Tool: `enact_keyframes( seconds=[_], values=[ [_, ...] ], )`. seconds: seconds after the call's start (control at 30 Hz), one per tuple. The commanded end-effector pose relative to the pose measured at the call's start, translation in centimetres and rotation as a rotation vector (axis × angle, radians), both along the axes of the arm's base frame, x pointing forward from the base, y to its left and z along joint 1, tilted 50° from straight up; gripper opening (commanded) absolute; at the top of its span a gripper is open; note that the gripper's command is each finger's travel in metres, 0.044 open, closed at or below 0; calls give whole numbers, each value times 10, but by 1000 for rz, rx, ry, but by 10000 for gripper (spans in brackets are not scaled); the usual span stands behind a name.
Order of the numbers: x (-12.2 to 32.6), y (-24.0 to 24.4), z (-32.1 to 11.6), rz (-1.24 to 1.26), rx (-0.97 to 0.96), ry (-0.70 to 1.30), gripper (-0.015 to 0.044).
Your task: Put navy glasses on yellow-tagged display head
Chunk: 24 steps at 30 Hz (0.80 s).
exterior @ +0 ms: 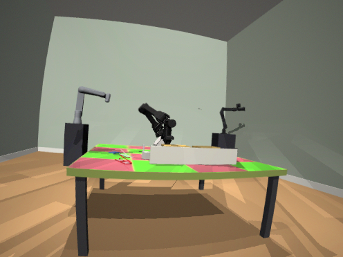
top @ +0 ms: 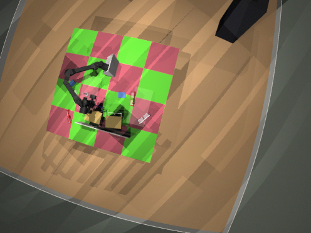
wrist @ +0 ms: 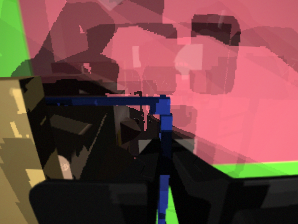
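Checkered surface (top: 158, 59) (exterior: 176, 174), red and green; on it my pincer (top: 91, 104) (exterior: 167, 141) (wrist: 161, 143) grips the navy glasses (wrist: 163, 192), beside a tan block (top: 95, 117) (wrist: 17, 145).

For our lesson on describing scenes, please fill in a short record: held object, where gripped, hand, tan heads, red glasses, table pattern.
held object: navy glasses
where gripped: on a temple
hand: closed on the glasses
tan heads: two, side by side
red glasses: two pairs
table pattern: green and pink squares
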<state>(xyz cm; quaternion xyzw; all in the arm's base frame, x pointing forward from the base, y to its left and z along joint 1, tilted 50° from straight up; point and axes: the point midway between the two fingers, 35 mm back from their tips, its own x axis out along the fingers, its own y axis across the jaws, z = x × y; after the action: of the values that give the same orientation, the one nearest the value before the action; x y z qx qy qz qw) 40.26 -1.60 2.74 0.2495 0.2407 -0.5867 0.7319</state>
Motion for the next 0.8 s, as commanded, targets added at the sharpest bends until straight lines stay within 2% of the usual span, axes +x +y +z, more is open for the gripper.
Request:
enact_keyframes(
  seconds=[0.0, 0.77],
  values=[
    [6, 1, 1, 3, -2, 1, 0],
    [21, 2, 1, 3, -2, 0, 0]
  ],
)
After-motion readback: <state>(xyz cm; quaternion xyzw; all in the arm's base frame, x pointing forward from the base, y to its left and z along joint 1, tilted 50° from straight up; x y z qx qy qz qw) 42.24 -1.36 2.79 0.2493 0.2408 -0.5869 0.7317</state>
